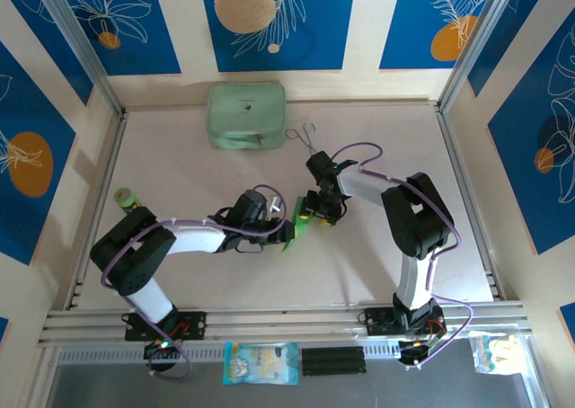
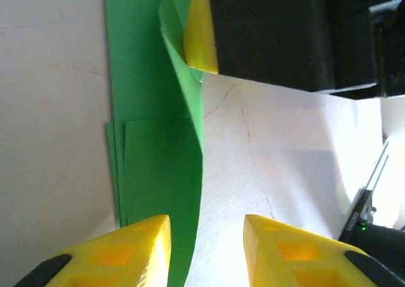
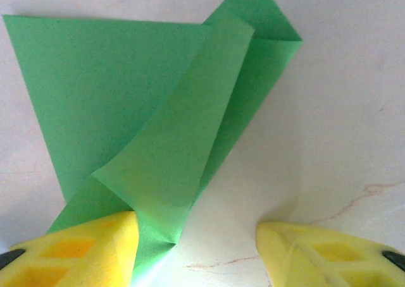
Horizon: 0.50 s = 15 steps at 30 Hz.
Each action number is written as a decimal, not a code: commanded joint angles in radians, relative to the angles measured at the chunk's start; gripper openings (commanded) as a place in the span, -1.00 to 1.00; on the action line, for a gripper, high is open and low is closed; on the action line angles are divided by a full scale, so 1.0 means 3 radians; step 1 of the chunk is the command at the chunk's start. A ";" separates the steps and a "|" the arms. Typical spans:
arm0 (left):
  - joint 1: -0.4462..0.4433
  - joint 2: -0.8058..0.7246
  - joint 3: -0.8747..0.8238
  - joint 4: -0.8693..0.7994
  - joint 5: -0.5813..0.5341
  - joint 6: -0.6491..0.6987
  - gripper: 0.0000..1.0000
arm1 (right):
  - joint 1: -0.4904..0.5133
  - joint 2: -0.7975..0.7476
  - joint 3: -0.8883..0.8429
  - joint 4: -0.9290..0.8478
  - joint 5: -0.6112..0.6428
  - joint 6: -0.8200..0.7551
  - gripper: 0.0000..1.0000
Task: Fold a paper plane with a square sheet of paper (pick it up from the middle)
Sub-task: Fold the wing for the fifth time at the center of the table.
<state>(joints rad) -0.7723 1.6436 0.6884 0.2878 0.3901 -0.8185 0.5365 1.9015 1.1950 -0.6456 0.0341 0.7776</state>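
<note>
The square sheet of paper (image 1: 294, 226) is bright green and folded into layers, lying at the table's middle between both grippers. In the right wrist view the paper (image 3: 120, 91) forms a pointed shape with one flap (image 3: 171, 148) lifted off the table. My right gripper (image 3: 196, 255) is open, and its left finger (image 3: 88, 252) touches the flap's lower edge. In the left wrist view the paper (image 2: 155, 173) lies flat with its flap curling up against the right gripper's yellow finger (image 2: 201, 31). My left gripper (image 2: 207, 249) is open, with the paper's edge running between its fingers.
A pale mint case (image 1: 246, 113) stands at the back, with thin wire tongs (image 1: 304, 138) to its right. A small green roll (image 1: 126, 197) sits at the left edge. Packets (image 1: 260, 363) and a black piece (image 1: 332, 361) lie below the front rail.
</note>
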 commanded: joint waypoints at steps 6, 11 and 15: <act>-0.0127 0.0080 0.0316 -0.0611 -0.0256 0.0448 -0.28 | 0.0037 0.0447 -0.0199 0.0187 0.0106 -0.0015 0.15; -0.0170 0.0173 0.0413 -0.0705 -0.0302 0.0528 -0.28 | 0.0031 0.0445 -0.0194 0.0176 0.0104 -0.0013 0.15; -0.0207 0.0253 0.0483 -0.0761 -0.0335 0.0570 -0.29 | 0.0027 0.0449 -0.0184 0.0173 0.0096 -0.0010 0.15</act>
<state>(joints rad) -0.8211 1.7004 0.8032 0.1032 0.3103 -0.6811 0.5365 1.9034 1.1988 -0.6510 0.0341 0.7780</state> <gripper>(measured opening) 0.358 0.574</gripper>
